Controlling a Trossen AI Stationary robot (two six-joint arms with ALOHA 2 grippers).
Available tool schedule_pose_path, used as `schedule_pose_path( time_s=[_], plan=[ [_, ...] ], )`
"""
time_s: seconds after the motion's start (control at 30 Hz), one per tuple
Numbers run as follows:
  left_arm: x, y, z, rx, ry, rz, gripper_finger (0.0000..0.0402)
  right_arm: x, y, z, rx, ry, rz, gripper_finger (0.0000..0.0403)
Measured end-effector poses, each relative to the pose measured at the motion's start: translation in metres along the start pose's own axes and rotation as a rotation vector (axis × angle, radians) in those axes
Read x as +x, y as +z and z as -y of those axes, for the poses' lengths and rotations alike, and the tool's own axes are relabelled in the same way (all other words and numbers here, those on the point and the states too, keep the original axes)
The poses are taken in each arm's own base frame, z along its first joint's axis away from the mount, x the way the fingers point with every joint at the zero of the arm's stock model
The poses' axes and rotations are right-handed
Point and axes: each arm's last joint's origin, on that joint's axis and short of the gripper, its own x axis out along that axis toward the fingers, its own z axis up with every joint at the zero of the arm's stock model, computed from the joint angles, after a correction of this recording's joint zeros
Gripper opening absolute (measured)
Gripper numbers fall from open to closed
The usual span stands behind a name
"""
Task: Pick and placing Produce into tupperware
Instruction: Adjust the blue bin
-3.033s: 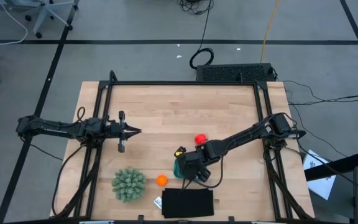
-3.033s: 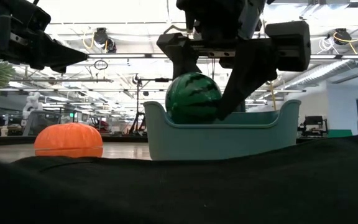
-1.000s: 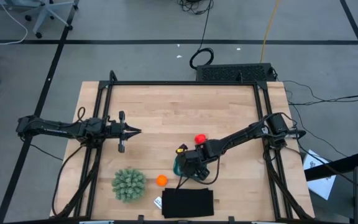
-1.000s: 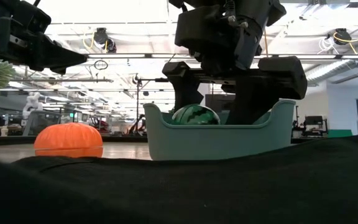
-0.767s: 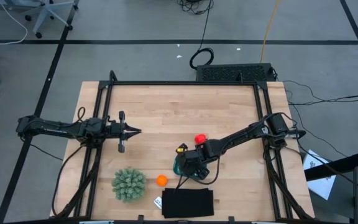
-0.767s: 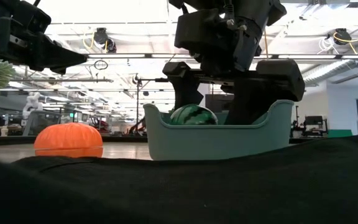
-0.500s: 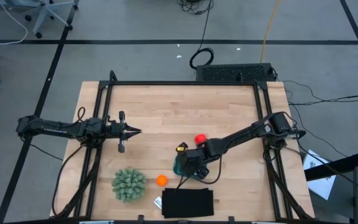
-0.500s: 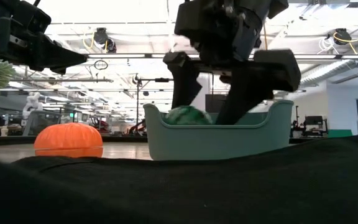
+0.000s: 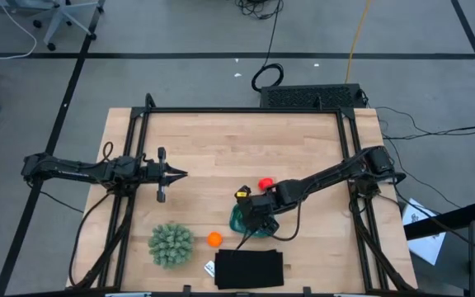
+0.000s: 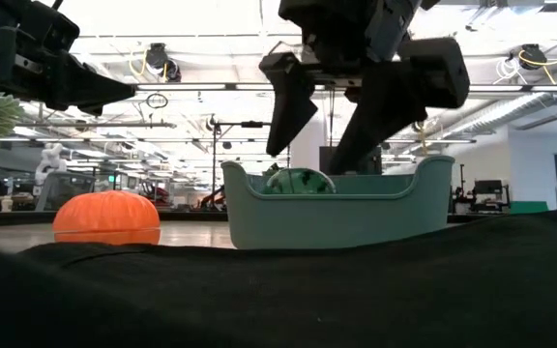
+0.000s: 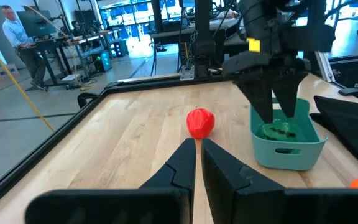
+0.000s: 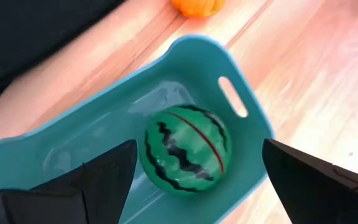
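The right gripper (image 10: 322,126) hangs just above the teal tupperware (image 10: 337,215) in the middle of the low view, its two fingers (image 10: 286,101) spread wide and grasping nothing, while the dark green striped ball (image 12: 186,148) rests free on the container's floor between them. At lower centre of the high view, the orange ball (image 9: 213,239) lies just left of the tupperware and the red fruit (image 9: 265,183) just above it, with the spiky plant (image 9: 171,244) and a black flat rectangle (image 9: 249,270) lower down. The left gripper (image 9: 175,173) waits at middle left, its fingers pressed together on nothing.
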Motion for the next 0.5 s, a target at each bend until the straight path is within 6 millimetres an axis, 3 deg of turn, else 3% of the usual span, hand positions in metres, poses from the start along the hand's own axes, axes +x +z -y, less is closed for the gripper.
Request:
schedule_pose_path(
  time_s=[0.27,0.5],
  plan=[
    [0.0,0.0,0.0,0.0,0.0,0.0,0.0031,-0.027,0.005,0.012,0.046,-0.063,0.094,0.0333],
    [0.0,0.0,0.0,0.0,-0.001,0.0,0.0031,-0.031,0.001,0.024,0.123,-0.088,0.106,0.0294]
  ],
)
